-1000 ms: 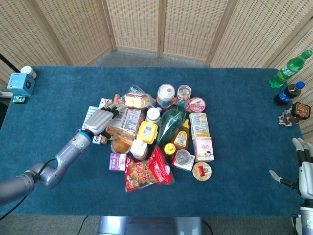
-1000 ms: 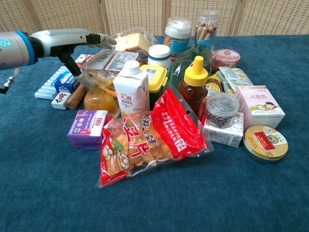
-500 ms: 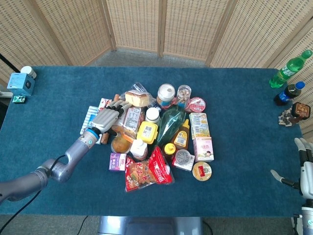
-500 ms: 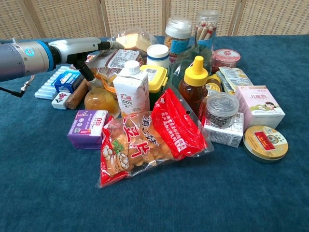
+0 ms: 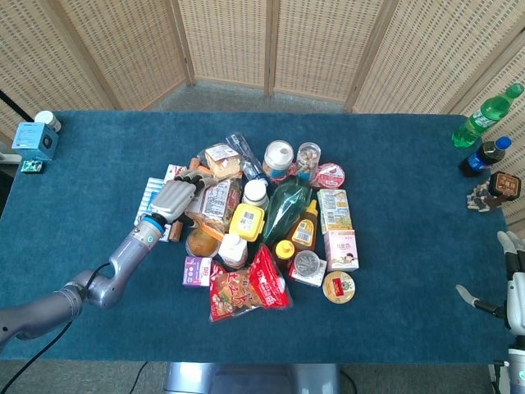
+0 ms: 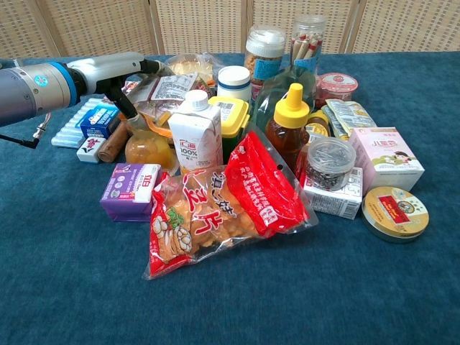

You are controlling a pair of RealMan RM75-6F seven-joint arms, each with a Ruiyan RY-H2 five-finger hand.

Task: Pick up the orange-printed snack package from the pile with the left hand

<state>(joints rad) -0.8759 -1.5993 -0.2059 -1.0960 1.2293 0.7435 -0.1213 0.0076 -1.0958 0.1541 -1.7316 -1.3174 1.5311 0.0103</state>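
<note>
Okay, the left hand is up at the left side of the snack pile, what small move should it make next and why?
Probably close the fingers and lift a little. The left hand lies over the orange-printed snack package at the pile's left edge, with a jelly cup right below it. Whether the fingers already grip the package cannot be told, so a small lift would show it.

The left arm (image 5: 90,283) is being shown as a run of rounded, silver-grey segments, with a bright blue ring (image 6: 63,84) banding the wrist. A thin black cable (image 5: 37,349) is being looped along the forearm, and is also being seen hanging beneath it in the chest view. The left hand (image 5: 174,197) is being seen in pale silver, with ribbed back plates and pale grey fingertips (image 5: 194,176). The right hand (image 5: 510,283) is being shown in white-grey at the frame edge, with dark-jointed fingers.
</note>
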